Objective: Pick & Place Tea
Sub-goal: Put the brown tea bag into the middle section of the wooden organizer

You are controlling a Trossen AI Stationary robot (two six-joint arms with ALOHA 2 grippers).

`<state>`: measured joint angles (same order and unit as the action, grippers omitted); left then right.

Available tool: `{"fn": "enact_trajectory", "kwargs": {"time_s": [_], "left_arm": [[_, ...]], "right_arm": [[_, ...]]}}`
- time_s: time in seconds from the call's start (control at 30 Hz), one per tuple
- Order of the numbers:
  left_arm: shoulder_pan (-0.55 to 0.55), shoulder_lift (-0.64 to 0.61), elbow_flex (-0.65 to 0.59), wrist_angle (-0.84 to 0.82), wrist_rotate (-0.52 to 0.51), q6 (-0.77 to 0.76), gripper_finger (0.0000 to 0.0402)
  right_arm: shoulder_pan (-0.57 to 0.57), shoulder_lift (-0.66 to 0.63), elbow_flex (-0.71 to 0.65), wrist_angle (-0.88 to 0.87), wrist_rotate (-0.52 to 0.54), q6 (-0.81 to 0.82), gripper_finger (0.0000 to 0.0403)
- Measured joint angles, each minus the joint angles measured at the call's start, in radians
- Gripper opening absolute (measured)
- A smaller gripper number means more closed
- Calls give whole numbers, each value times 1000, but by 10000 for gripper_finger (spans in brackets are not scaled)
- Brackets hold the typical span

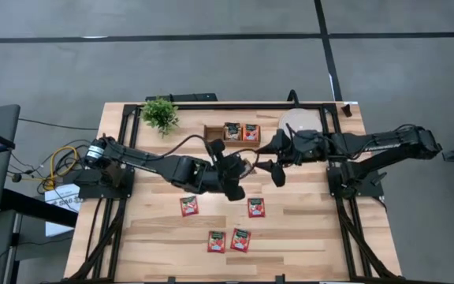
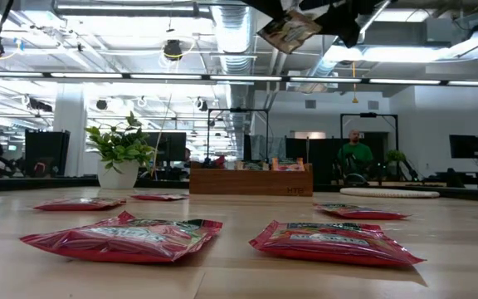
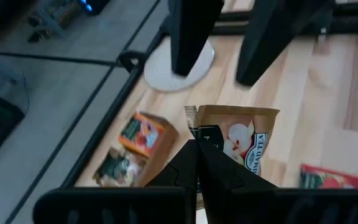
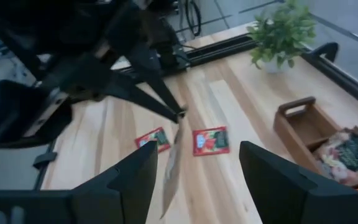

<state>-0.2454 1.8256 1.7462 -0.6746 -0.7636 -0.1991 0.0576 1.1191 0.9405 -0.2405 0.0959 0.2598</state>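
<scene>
A pale beige tea sachet [image 3: 244, 140] hangs in the air over the table's middle, with my left gripper [image 3: 197, 152] shut on it. In the high view this gripper [image 1: 239, 170] is just in front of the wooden box [image 1: 231, 132], which holds more sachets. My right gripper [image 4: 197, 180] stands open a little to the right [image 1: 274, 170], facing the sachet [image 4: 171, 174] without touching it. Several red sachets [image 1: 256, 207] lie flat on the near half of the table. My left gripper pinches the beige sachet at one edge [image 3: 199, 132] between its two shut fingers. The fingers slant downward from the table's left. The sachet hangs below the fingertips [image 4: 179, 115], tilted and lifted clear of the table [image 2: 289, 29].
A potted plant [image 1: 161, 114] stands at the far left, beside the box. A round pale disc [image 1: 302, 122] lies at the far right, under my right arm. Bare wood shows between the red sachets [image 1: 189, 206] and around them.
</scene>
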Motion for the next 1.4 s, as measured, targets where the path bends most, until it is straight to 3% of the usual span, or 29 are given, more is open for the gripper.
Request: {"fn": "enact_trajectory", "kwargs": {"time_s": [0.5, 0.97, 1.4], "left_arm": [[37, 0, 0, 102, 33, 83, 0], [50, 5, 0, 140, 50, 105, 0], [56, 7, 0, 139, 78, 124, 0]], "right_arm": [[-95, 0, 0, -5, -64, -25, 206], [-99, 0, 0, 13, -144, -25, 131], [-99, 0, 0, 18, -151, -24, 126]]}}
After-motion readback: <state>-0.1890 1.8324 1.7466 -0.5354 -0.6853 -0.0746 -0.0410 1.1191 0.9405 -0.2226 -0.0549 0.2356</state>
